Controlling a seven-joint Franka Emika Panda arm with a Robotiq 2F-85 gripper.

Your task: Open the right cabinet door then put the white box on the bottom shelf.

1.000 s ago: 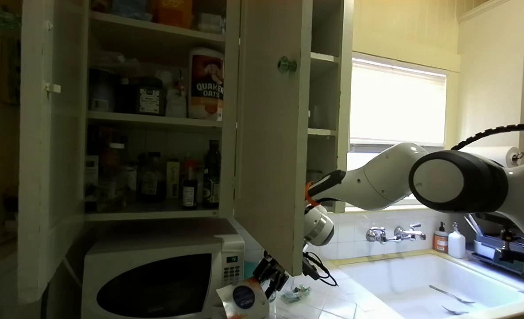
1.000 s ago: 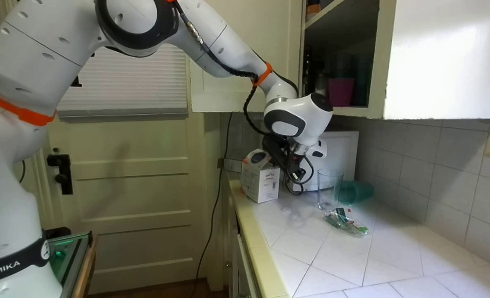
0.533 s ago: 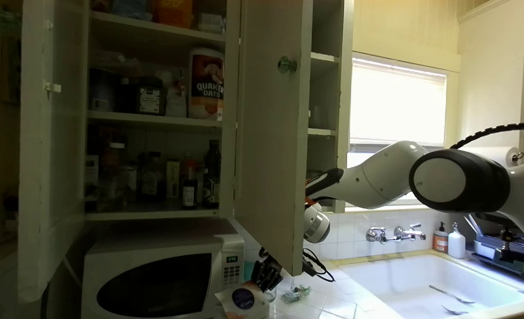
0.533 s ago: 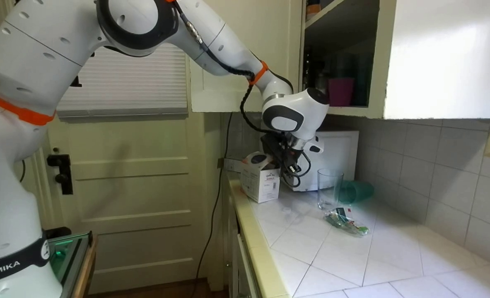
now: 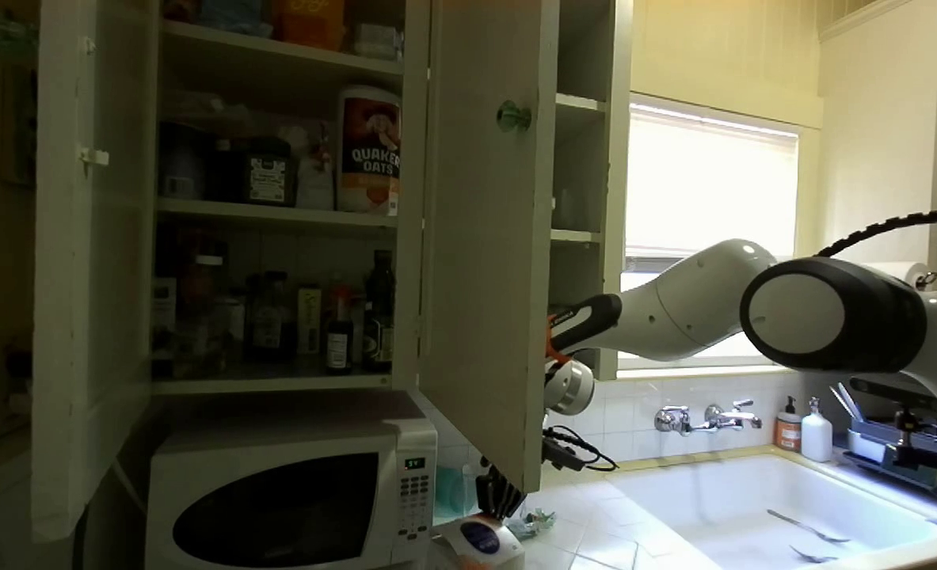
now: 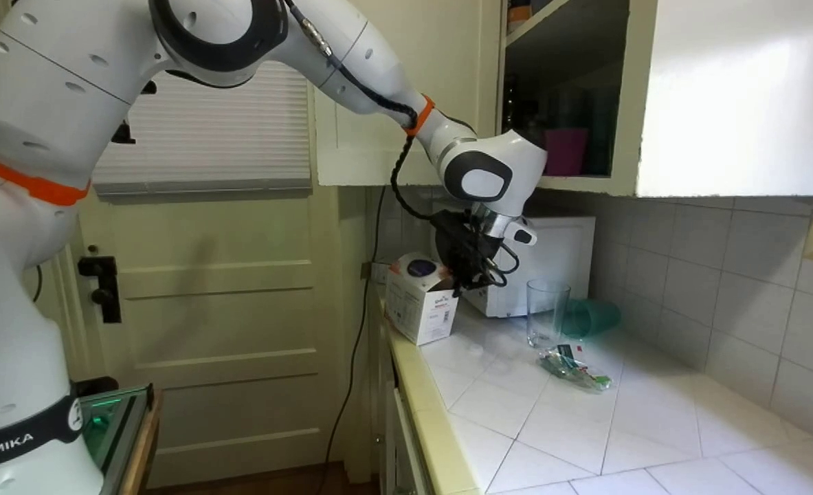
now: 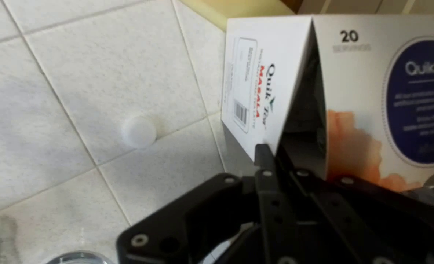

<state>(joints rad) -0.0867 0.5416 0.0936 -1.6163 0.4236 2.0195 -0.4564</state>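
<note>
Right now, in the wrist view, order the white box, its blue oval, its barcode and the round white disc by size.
1. White box, cut off by the frame
2. Blue oval, also cut off
3. Round white disc
4. Barcode

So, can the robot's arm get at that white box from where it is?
Yes, it seems so: the gripper is at the box and looks closed on a side panel, with nothing visible in the way.
</note>
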